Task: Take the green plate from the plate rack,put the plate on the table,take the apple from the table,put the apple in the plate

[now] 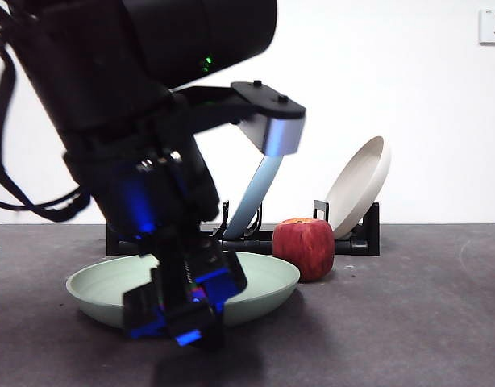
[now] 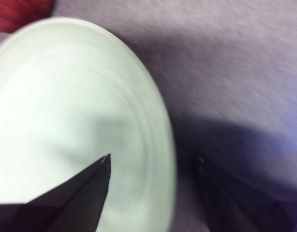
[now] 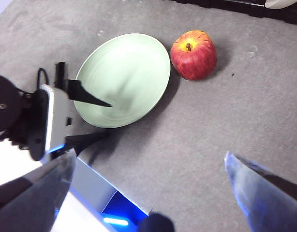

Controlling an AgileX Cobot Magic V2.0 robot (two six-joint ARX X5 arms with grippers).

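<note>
The green plate (image 1: 264, 278) lies flat on the table (image 1: 409, 322), in front of the plate rack (image 1: 362, 238). My left gripper (image 1: 187, 318) is low at the plate's near rim and open. In the left wrist view (image 2: 153, 157) one jaw is over the plate (image 2: 66, 106) and the other over bare table, with the rim between them and not gripped. The red apple (image 1: 305, 246) stands on the table just beside the plate's right rim. My right gripper (image 3: 151, 155) is open and empty high above the table, looking down on the plate (image 3: 124, 77), the apple (image 3: 193, 54) and the left gripper (image 3: 110, 120).
The rack holds a light blue plate (image 1: 255, 193) and a cream plate (image 1: 360, 185), both leaning upright at the back. The left arm fills the left of the front view. A white wall stands behind the rack.
</note>
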